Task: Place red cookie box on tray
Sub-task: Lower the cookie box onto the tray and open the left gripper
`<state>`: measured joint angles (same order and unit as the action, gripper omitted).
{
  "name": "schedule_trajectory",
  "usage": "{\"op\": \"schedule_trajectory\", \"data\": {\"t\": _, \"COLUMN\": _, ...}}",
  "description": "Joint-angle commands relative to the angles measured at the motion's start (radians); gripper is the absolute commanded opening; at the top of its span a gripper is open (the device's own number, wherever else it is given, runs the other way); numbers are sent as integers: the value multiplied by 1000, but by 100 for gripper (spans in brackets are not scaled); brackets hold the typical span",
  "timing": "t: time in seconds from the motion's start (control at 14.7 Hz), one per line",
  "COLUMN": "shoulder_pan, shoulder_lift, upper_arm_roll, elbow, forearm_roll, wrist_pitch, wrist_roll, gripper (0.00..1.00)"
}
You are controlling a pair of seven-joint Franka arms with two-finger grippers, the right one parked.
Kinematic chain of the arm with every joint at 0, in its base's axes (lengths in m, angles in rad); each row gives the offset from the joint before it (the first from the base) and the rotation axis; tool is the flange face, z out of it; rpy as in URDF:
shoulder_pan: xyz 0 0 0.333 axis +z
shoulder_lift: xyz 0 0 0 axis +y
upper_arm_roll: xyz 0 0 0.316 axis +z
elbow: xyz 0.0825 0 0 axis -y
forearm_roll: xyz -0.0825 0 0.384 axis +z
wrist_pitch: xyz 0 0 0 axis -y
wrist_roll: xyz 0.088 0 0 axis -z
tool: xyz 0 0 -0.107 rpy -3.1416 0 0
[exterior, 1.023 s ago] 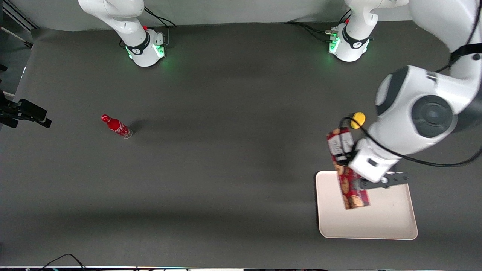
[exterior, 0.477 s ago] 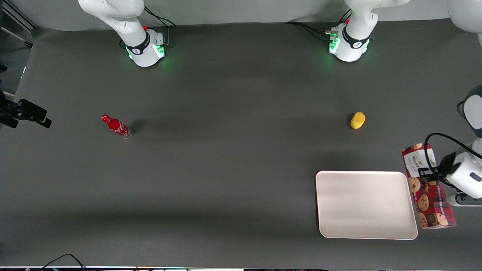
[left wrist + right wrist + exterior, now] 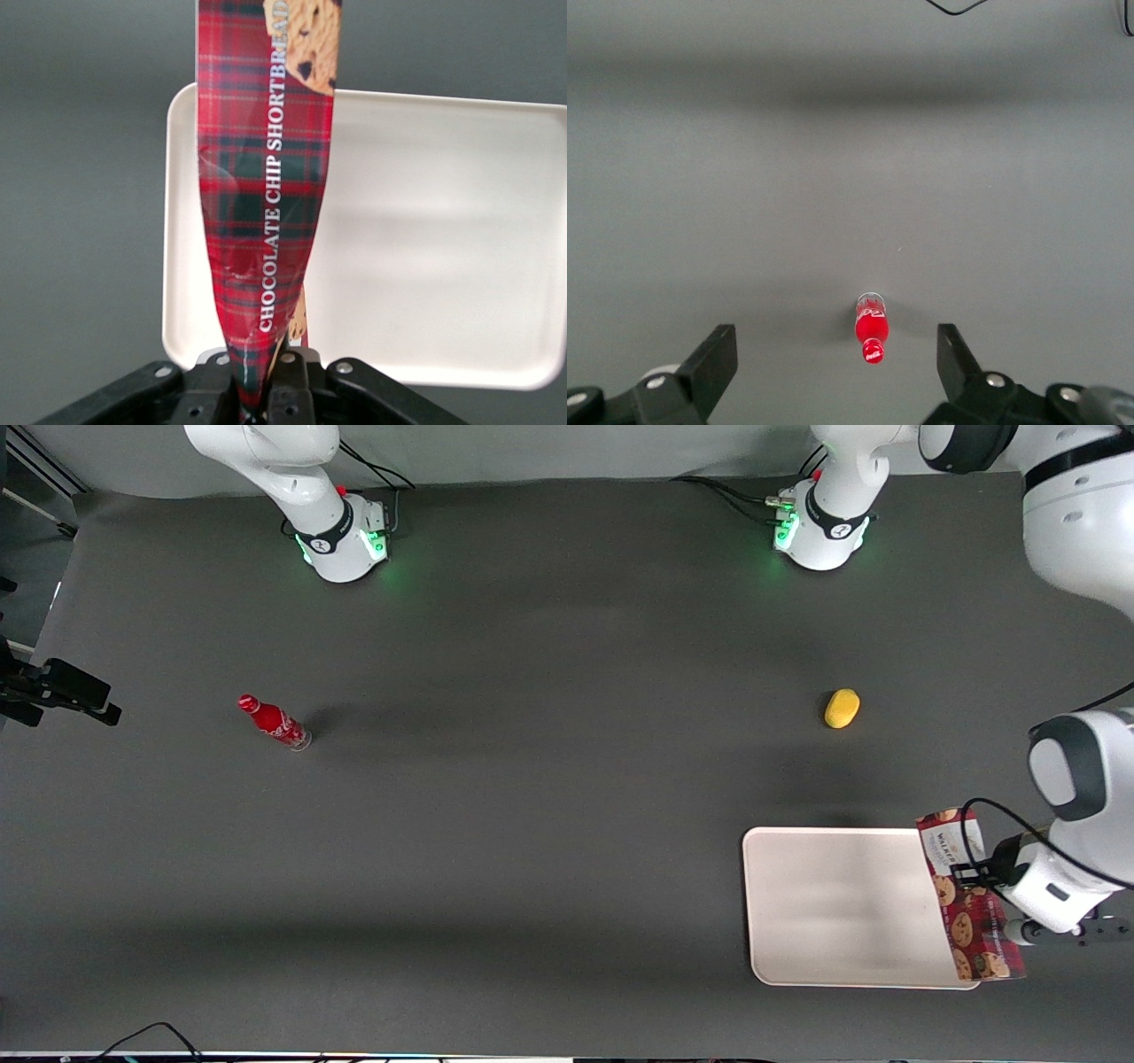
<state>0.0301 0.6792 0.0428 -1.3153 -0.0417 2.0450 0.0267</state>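
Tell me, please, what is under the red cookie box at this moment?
The red cookie box, clamped in the gripper, hangs over the tray's edge toward the working arm's end. The cream tray surface shows beneath it. The rim strip directly below the box is covered.

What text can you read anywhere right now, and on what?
"CHOCOLATE CHIP SHORTBREAD": white letters along the long red plaid cookie box, pinched in the shut claw above the cream rectangular tray.
White label on that box: brand word too blurred.
Small red soda bottle: white script unreadable.
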Motion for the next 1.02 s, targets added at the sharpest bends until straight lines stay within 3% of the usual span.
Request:
{"op": "schedule_trajectory", "data": {"t": 0.0, "shoulder_pan": -3, "shoulder_lift": 63, "upper_arm_roll": 22, "elbow": 16, "forearm_roll": -9, "wrist_pitch": 64, "wrist_roll": 33, "gripper": 0}}
{"op": "schedule_trajectory", "data": {"t": 0.95, "shoulder_pan": 14, "shoulder_lift": 155, "upper_arm_roll": 34, "elbow": 5, "forearm_roll": -27, "wrist_pitch": 142, "wrist_roll": 96, "gripper": 0}}
